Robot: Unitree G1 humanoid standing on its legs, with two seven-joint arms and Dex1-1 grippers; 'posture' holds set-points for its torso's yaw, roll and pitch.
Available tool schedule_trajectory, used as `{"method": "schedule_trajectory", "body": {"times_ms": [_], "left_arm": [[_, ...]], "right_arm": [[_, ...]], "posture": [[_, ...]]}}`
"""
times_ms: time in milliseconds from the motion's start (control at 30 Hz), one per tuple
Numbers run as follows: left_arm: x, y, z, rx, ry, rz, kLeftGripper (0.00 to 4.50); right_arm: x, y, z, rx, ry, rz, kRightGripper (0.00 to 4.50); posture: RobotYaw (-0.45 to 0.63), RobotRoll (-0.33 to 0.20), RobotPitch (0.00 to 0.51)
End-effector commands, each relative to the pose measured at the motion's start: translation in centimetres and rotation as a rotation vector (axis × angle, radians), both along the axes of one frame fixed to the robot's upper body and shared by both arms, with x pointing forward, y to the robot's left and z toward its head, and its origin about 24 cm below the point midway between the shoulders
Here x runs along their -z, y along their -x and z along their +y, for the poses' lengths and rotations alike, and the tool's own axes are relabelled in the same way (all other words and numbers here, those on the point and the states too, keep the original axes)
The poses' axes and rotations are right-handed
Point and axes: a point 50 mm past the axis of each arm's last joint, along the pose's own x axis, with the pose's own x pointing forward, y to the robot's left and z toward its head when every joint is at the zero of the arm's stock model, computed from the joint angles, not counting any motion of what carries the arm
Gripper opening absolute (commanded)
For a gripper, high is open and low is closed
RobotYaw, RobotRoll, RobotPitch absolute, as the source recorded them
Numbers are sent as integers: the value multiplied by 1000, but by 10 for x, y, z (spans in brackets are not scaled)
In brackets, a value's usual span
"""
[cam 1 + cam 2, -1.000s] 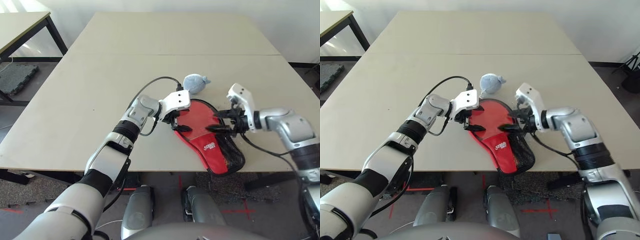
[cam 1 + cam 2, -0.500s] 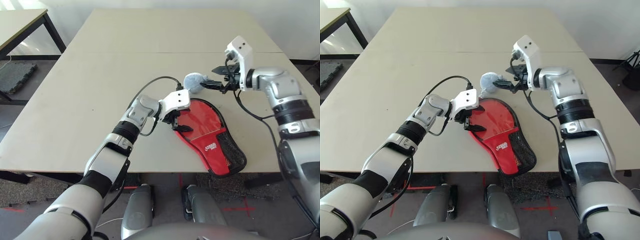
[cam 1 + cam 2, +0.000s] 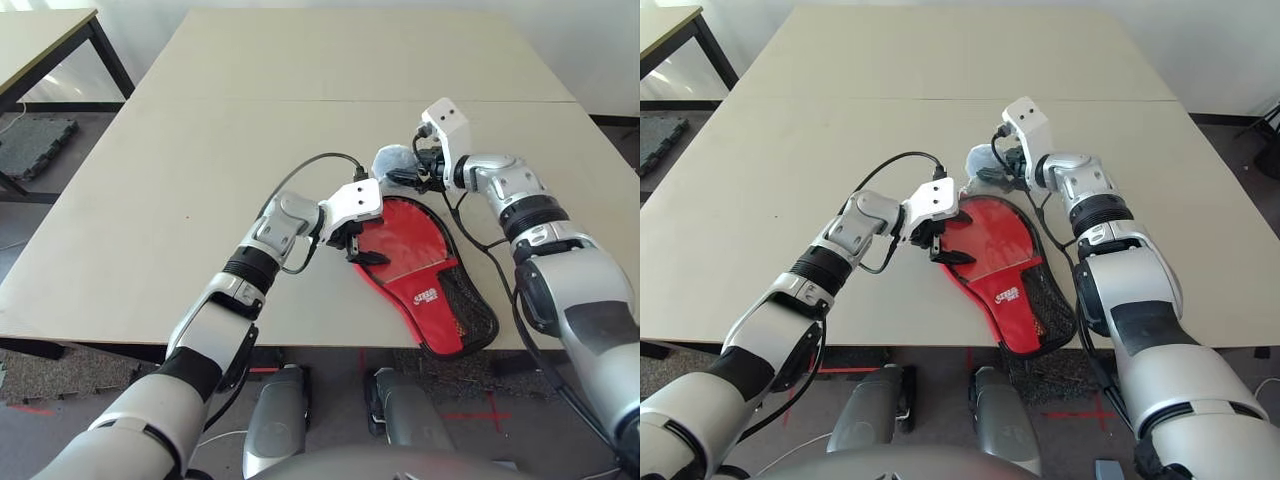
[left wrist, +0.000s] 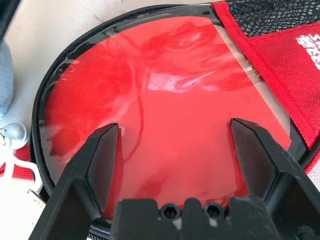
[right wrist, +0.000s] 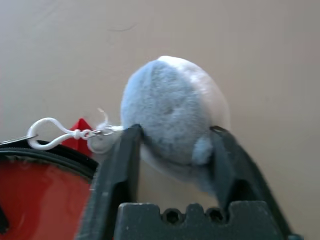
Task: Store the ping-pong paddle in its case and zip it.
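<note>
Right gripper (image 5: 172,165) has swung from far-right down onto pale grey-blue fuzzy zipper charm (image 5: 172,117), fingers closing around it. Red fabric paddle-shaped case (image 3: 415,255) lies near table edge, red-faced paddle (image 4: 165,110) inside. Left gripper (image 4: 175,155) wide open, steadying the case. Pull charm steadily along black zipper rim (image 4: 150,14).

I am looking down at a broad beige tabletop (image 3: 200,170) with a seam (image 3: 300,102) running across it. Daylight is washing over its pale surface. A second table with black legs (image 3: 45,40) is standing at the far left. Dark floor matting (image 3: 35,140) is lying beneath it, and grey floor with red tape marks (image 3: 470,415) is showing below.
</note>
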Motion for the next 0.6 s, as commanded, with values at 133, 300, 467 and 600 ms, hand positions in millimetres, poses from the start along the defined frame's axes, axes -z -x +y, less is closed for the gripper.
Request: {"method": "schedule_trajectory", "body": {"times_ms": [133, 300, 467, 600], "left_arm": [[29, 11, 4, 7, -93, 91, 4500], [30, 12, 4, 6, -94, 93, 4500], [31, 13, 5, 7, -94, 99, 4500], [32, 15, 3, 14, -91, 109, 4500]], "right_arm": [[13, 2, -15, 79, 42, 20, 197], [14, 4, -29, 132, 59, 16, 20], [8, 7, -58, 207, 112, -8, 20], [5, 11, -78, 262, 140, -19, 20]], "posture": [[61, 0, 144], [58, 0, 142], [53, 0, 138], [47, 0, 140]]}}
